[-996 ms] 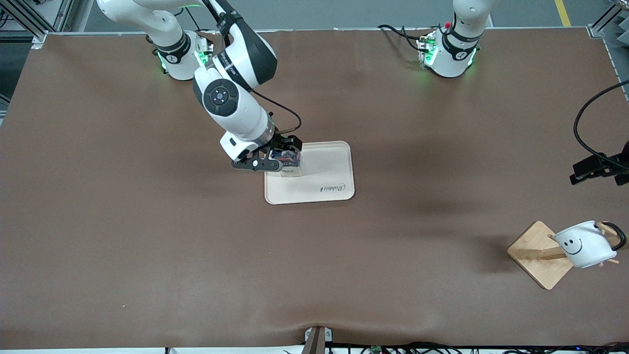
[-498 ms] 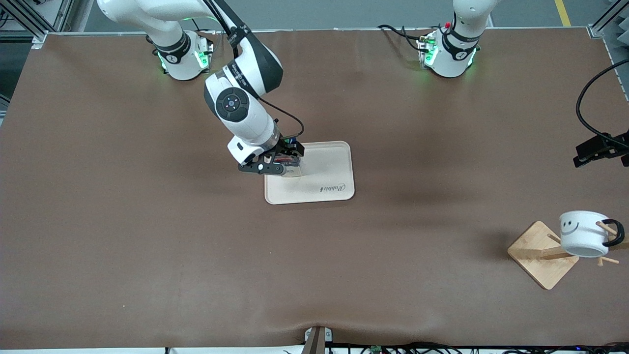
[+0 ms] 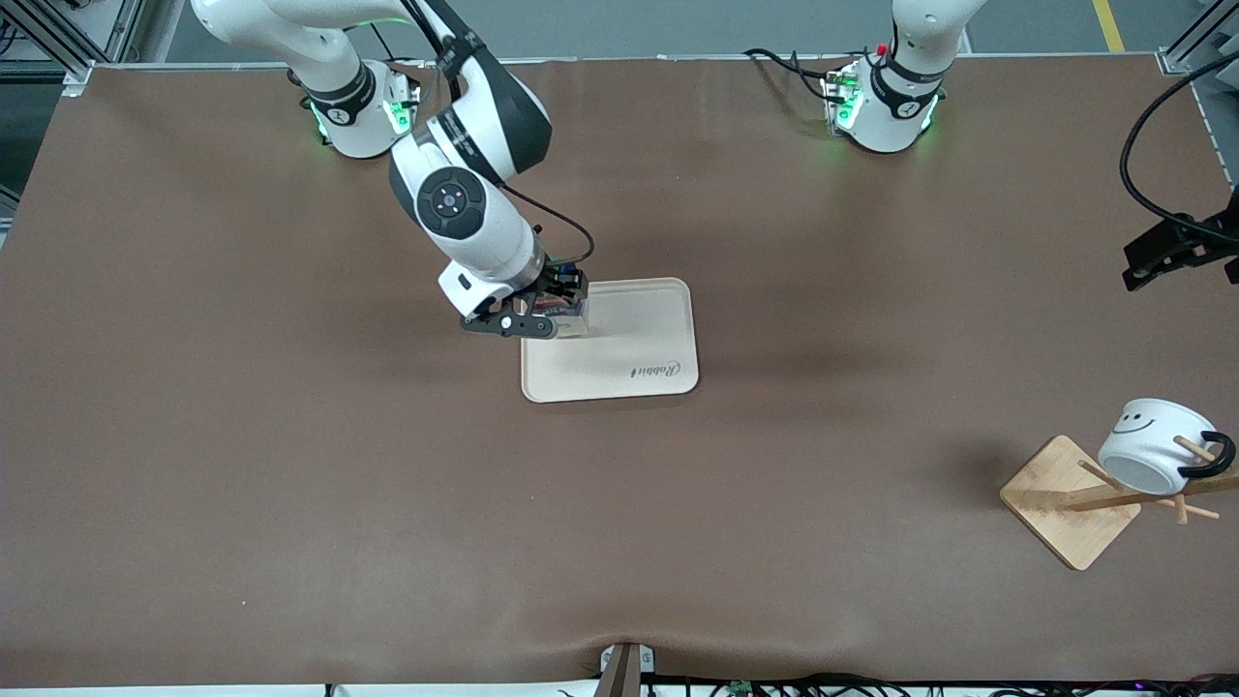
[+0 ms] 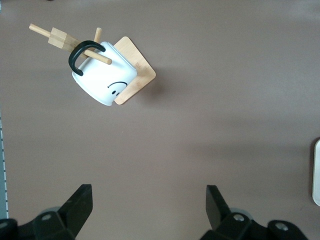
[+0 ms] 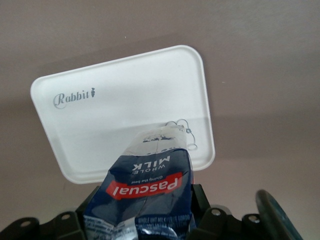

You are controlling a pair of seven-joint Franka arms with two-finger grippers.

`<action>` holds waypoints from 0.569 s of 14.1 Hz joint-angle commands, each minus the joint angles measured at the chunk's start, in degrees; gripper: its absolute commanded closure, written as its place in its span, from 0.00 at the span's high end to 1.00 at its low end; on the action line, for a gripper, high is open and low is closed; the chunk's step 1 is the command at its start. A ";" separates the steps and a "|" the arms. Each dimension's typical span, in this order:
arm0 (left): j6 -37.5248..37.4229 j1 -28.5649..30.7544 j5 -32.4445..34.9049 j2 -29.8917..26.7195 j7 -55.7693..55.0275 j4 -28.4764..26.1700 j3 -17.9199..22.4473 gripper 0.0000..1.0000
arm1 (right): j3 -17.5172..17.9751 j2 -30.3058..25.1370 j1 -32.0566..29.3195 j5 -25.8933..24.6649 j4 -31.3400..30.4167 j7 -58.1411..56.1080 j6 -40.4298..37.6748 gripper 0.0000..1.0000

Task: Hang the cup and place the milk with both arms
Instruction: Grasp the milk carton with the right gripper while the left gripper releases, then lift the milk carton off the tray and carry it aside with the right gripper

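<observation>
The white cup with its smiley face hangs by its black handle on a peg of the wooden rack, near the left arm's end of the table. It also shows in the left wrist view. My left gripper is open and empty, up in the air and apart from the rack; its open state shows in its own view. My right gripper is shut on the dark blue milk over a corner of the pale tray. In the right wrist view the milk has its pale bottom at the tray.
The brown table spreads round the tray and the rack. The rack's square base sits under the cup. Both arm bases stand along the edge farthest from the front camera. A black cable loops above the left gripper.
My left gripper has drawn away from the rack, and the cup, let go, has swung on its peg. My right gripper has shifted slightly with the milk over the tray's corner.
</observation>
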 commanded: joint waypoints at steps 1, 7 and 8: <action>-1.26 0.50 -1.70 -1.34 -0.47 -0.37 -0.71 1.00 | 0.37 -0.70 -4.18 -0.67 10.83 0.55 -13.02 0.00; -4.42 -16.07 -4.95 -5.37 -0.12 -1.94 16.73 1.00 | 0.37 -2.90 -17.70 -8.40 7.63 -15.93 -16.84 0.00; -4.68 -19.85 -6.44 -6.34 -0.03 -2.73 21.39 1.00 | 0.37 -3.16 -20.78 -8.31 6.22 -20.50 -16.49 0.00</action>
